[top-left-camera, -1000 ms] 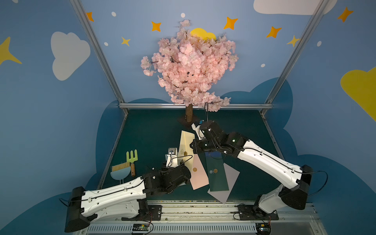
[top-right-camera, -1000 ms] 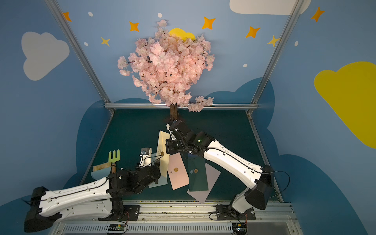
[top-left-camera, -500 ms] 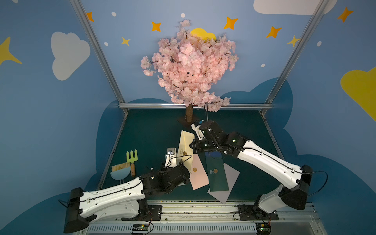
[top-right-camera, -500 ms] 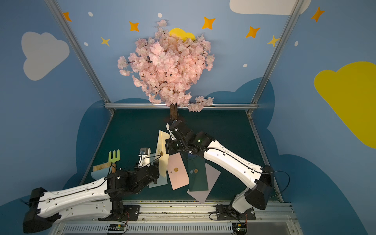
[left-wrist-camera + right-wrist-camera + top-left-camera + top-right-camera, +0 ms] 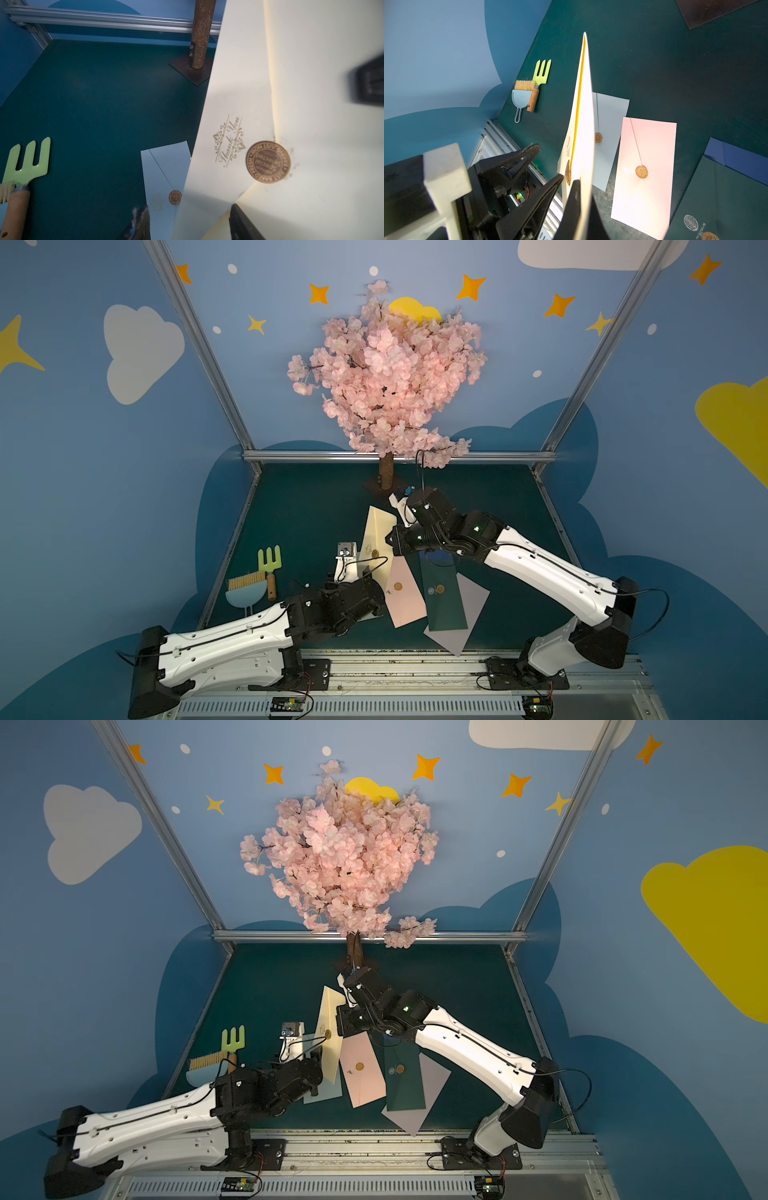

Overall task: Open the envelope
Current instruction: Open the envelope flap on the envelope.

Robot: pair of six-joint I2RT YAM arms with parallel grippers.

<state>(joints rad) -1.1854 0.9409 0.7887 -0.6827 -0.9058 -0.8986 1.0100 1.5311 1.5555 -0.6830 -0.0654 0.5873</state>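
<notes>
A cream envelope with a "Thank You" print and a round gold seal hangs tilted above the table. My right gripper is shut on its upper edge, seen in both top views. My left gripper is open at the envelope's lower end. One dark fingertip lies against the flap's edge and the other fingertip stands off to the side. A thin yellow gap shows along the flap. The seal still sits over the flap's point.
Under the cream one lie a light blue envelope, a pink envelope, a dark green envelope and a lilac envelope. A green hand rake and a brush with dustpan lie at the left. The tree trunk stands behind.
The left arm has crept slightly to the left. The right gripper and the envelope have kept their place.
</notes>
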